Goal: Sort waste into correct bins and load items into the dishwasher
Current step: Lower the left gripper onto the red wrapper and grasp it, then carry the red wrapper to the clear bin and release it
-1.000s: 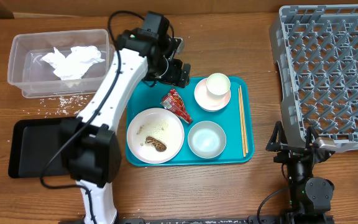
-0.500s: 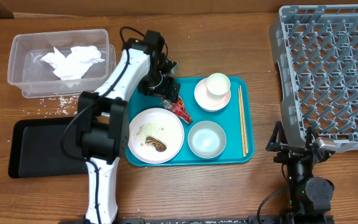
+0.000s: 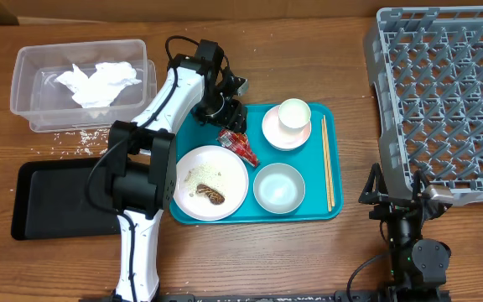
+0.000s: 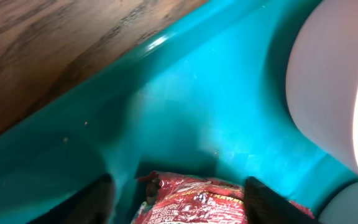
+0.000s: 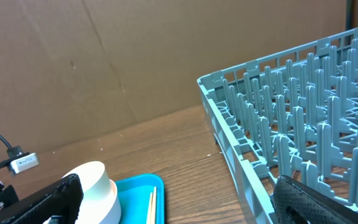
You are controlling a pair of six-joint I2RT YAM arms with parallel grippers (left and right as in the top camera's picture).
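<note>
Wrapper pick: left gripper point(image 3: 230, 122) jaws open, straddling the red wrapper point(image 4: 197, 198), empty. Next: lower, close. Right gripper point(image 3: 397, 191) jaws open, empty.

Table point(image 3: 309, 50): brown wood, clear grain, low sheen; teal tray point(image 4: 185, 93): smooth moulded plastic, glossy, with a bright highlight along the rim; red wrapper point(image 4: 210, 199): crinkled foil-like film, shiny, printed. Clear tub point(image 3: 23, 84): transparent plastic with slightly cloudy walls; napkin point(image 3: 95, 82): crumpled white paper, soft and matt; black tray point(image 3: 53, 201): smooth dark plastic, dull sheen; dish rack point(image 3: 443, 92): grey plastic lattice, matt. Plate point(image 3: 229, 164), cup point(image 3: 293, 113) and pale-blue bowl point(image 3: 278, 186): smooth, lightly glossy, ceramic or plastic not distinguishable; chopsticks point(image 3: 327, 164): thin pale wood, matt.
</note>
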